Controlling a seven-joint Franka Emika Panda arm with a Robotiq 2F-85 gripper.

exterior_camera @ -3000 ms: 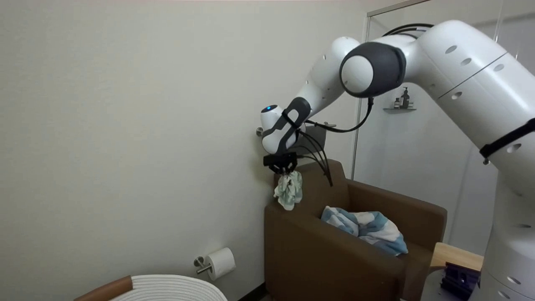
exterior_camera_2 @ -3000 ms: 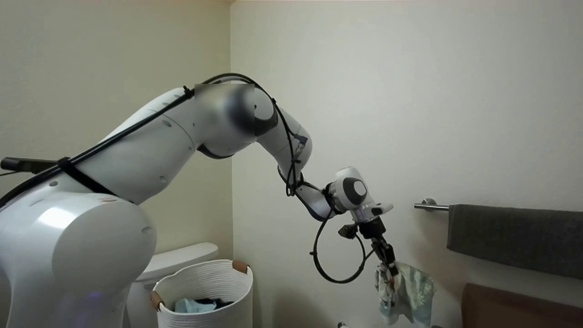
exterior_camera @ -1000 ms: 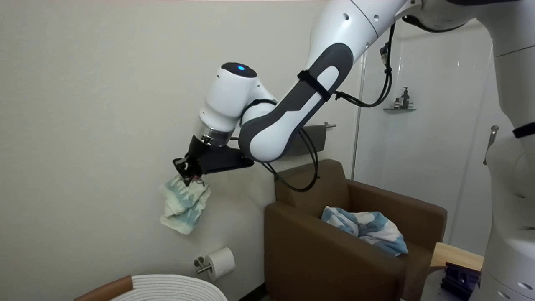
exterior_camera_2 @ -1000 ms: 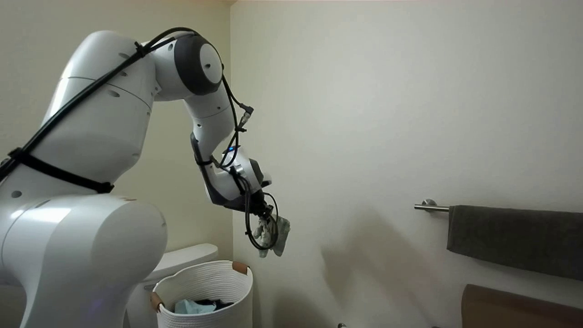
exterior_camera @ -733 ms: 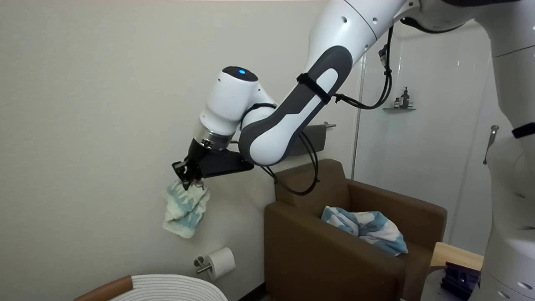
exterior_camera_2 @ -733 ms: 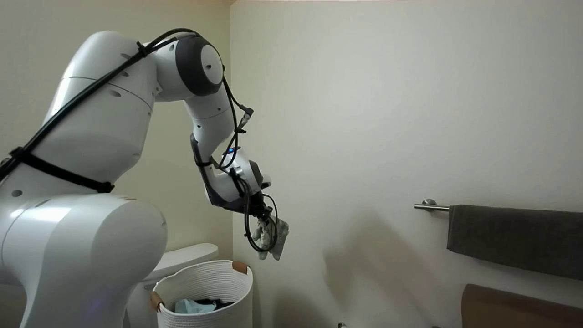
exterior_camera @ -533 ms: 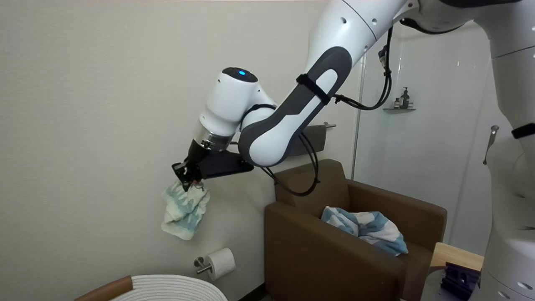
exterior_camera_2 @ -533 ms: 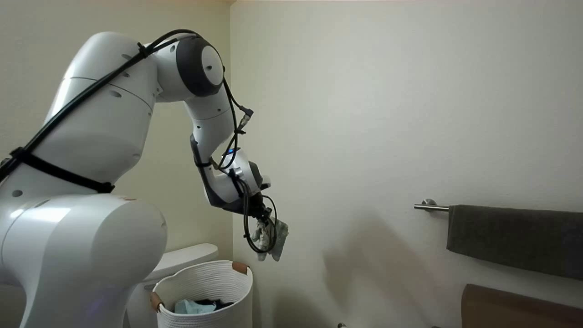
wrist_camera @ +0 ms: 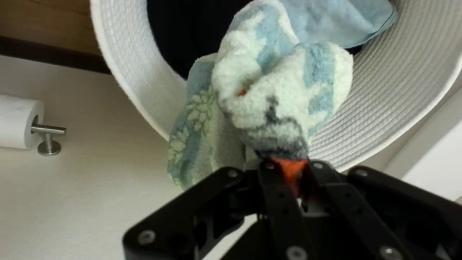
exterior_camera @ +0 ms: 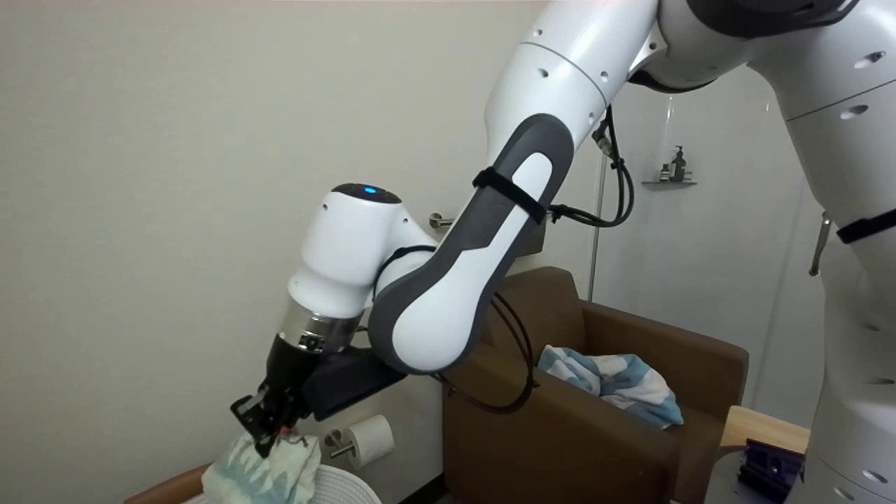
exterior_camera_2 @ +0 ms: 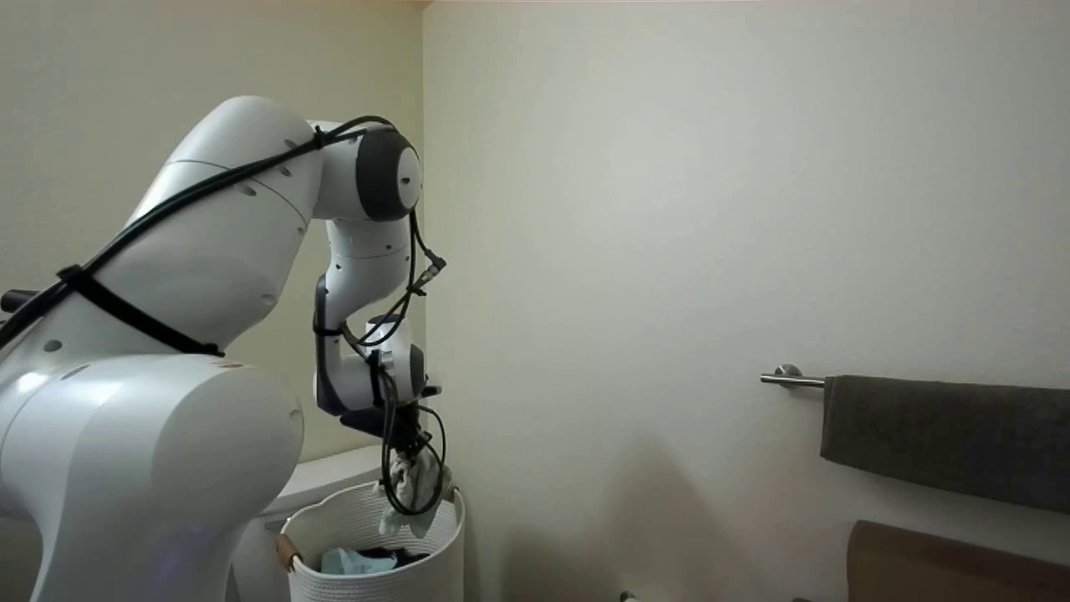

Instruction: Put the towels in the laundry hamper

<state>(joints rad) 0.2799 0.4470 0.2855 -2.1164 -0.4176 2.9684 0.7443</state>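
My gripper point(wrist_camera: 291, 168) is shut on a small pale green and blue patterned towel point(wrist_camera: 274, 79), with an orange patch pinched between the fingertips. This towel hangs over the white woven laundry hamper point(exterior_camera_2: 376, 583), overlapping its rim at the side near the wall. Inside the hamper lie a light-blue cloth point(wrist_camera: 335, 18) and a dark one point(wrist_camera: 180, 36). A blue-and-white striped towel point(exterior_camera: 616, 385) is bunched on the armchair seat. Over the wall rail hangs a dark grey towel point(exterior_camera_2: 945, 443); the arm covers most of it in an exterior view.
The brown armchair point(exterior_camera: 546, 434) stands beside the wall. A toilet-paper roll point(exterior_camera: 371, 439) juts from the wall close to the hamper. Behind the hamper is a white toilet tank point(exterior_camera_2: 334, 472). Cables point(exterior_camera_2: 389, 468) loop down beside the gripper.
Over three seconds my gripper has carried the patterned towel from near the armchair across to the hamper. In the last half second it has come down toward the opening. The striped towel stays put.
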